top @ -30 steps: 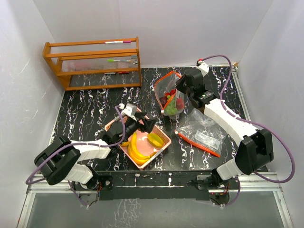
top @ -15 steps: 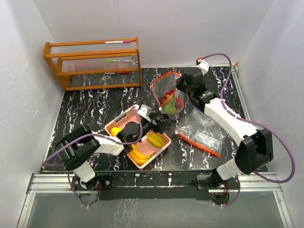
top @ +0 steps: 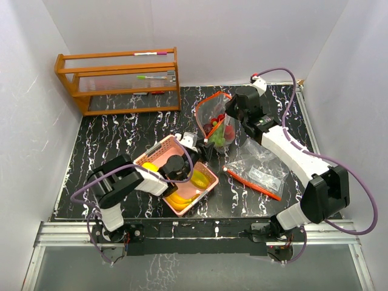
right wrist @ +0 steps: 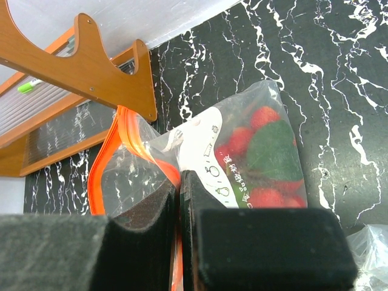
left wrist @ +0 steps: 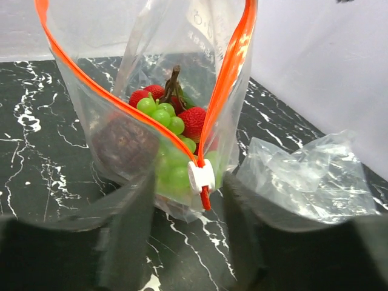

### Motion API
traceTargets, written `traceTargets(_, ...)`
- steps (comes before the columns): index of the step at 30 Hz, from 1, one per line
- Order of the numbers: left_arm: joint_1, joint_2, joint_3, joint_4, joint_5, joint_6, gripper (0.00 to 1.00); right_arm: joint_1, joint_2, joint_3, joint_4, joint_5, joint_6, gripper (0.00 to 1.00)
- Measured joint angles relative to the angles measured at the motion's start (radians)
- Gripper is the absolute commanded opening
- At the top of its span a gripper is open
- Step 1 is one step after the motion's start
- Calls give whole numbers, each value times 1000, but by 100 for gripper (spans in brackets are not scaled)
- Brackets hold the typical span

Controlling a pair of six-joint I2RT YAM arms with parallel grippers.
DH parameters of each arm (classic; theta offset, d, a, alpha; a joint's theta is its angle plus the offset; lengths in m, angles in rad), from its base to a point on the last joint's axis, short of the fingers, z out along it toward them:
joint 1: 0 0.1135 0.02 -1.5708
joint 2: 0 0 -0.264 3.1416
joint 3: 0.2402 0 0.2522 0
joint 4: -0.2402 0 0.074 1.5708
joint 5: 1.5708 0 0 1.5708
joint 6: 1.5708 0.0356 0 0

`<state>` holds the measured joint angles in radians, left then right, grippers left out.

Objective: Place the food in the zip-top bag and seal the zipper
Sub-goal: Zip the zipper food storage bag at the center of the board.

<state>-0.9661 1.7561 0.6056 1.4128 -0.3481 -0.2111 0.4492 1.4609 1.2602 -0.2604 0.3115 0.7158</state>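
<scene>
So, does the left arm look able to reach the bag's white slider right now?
Probably yes. The left pincer faces the slider with its jaws open and nothing between them. The right pincer is shut on the rim of the bag, holding it upright.

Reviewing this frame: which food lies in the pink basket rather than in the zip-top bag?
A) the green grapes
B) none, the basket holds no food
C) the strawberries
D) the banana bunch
D: the top view shows the yellow banana bunch in the pink basket, while the strawberries and green grapes sit inside the zip-top bag.
</scene>
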Motion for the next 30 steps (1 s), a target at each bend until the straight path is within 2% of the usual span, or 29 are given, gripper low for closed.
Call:
traceTargets(4,0,76,14,66,-13,22,0,0,-12,-13,0,-6,0,8)
traceTargets(12,0,124,20,153,-55,126,0,-1,-64,-53,-19,-15,-4,8)
traceTargets(16,13,100,-19,168,9,205,0,0,-125,-86,-62,-21,-18,10)
traceTargets(18,43,49,-45,136,100,197,0,0,-154,-95,-92,-23,-39,23)
traceTargets(20,127,-31,-53,59,258,141,0,-1,-188,-97,-121,-23,-72,39)
traceTargets(22,214,-86,-52,21,375,93,0,0,-232,-97,-142,-22,-119,49)
traceTargets(25,309,-117,-52,14,511,40,0,-1,-301,-97,-154,-19,-194,53)
traceTargets(30,375,-96,2,-45,768,-35,0,-1,-380,-97,-156,-98,-340,53)
